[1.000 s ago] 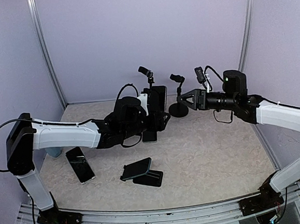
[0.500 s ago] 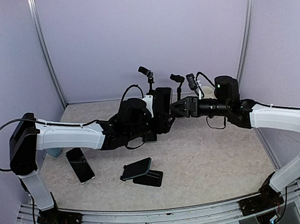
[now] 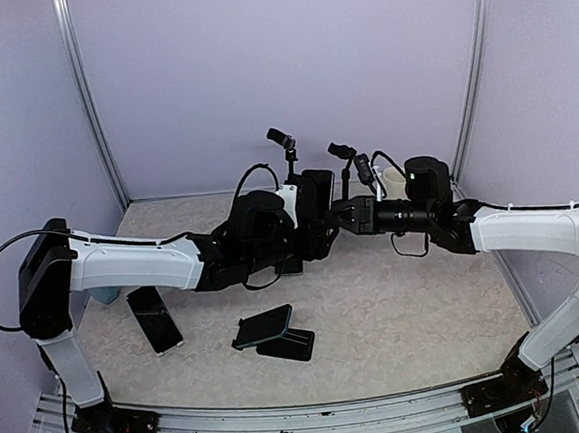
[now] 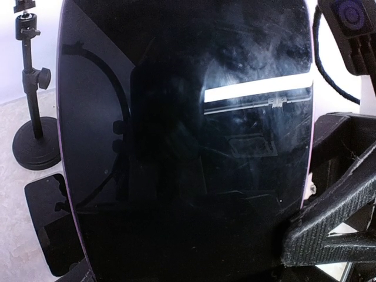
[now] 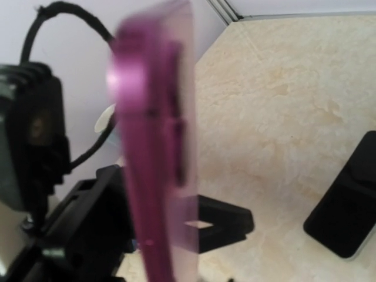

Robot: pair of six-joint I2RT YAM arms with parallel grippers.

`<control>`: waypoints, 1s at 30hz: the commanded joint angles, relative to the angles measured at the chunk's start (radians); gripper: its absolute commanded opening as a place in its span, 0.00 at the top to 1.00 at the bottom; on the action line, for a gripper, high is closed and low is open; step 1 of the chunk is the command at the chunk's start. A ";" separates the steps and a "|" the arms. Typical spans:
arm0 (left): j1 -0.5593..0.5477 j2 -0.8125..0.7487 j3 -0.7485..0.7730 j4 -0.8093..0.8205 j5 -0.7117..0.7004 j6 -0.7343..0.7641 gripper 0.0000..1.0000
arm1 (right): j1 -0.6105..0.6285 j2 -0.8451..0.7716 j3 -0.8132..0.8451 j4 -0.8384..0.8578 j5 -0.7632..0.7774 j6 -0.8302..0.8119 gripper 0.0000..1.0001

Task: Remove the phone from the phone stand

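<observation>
The phone (image 3: 314, 189) stands upright in the black phone stand (image 3: 313, 237), held above the table at the back middle. My left gripper (image 3: 304, 239) is shut on the stand from the left. The phone's dark screen (image 4: 188, 147) fills the left wrist view and hides my own left fingers. My right gripper (image 3: 338, 216) reaches in from the right and is closing around the phone's right edge. One of its black fingers (image 4: 329, 211) lies against the screen's lower right corner. In the right wrist view the phone's purple edge (image 5: 155, 164) is close and blurred, with part of the stand (image 5: 235, 226) behind it.
A second phone (image 3: 155, 318) lies flat at the left. Another stand with a phone (image 3: 268, 330) sits in front of the middle. Two small tripods (image 3: 286, 147) (image 3: 345, 177) and a white cup (image 3: 395, 180) stand at the back. A black phone (image 5: 346, 217) lies on the table.
My right arm has swung left up to the phone and its jaws have narrowed around the phone's edge. The left arm shifted the stand and phone slightly right.
</observation>
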 commanded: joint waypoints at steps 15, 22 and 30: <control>-0.008 -0.014 0.030 0.051 0.027 0.070 0.61 | -0.008 0.022 -0.002 0.043 -0.015 0.036 1.00; -0.003 -0.052 -0.015 0.059 0.017 0.074 0.03 | -0.088 0.013 -0.007 0.035 -0.073 0.047 1.00; 0.011 -0.079 -0.085 0.099 0.116 0.071 0.01 | -0.188 0.028 -0.002 -0.007 -0.161 0.028 1.00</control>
